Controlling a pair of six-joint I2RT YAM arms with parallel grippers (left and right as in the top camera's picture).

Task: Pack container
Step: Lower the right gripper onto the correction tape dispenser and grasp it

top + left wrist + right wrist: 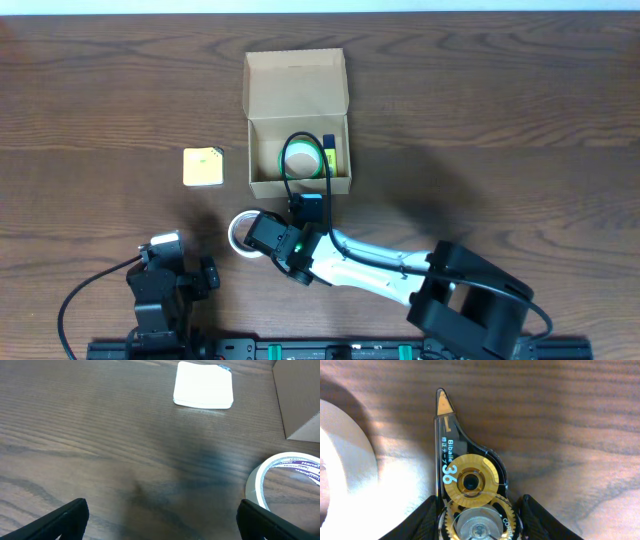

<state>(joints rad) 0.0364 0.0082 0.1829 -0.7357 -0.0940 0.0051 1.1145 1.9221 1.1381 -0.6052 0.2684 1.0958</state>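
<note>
On the wooden surface point(500, 100) the container point(297, 88) sits open at the far middle (a green roll point(300, 160) inside). The right end effector point(482, 522) clamps a correction-tape dispenser point(465, 475); the left end effector point(160, 520) gapes empty near a white tape roll point(257, 485).

place: robot lab bench | cues: dark wood-grain table point(520, 90); arm-mounting rail point(330, 351) along its near edge
</note>
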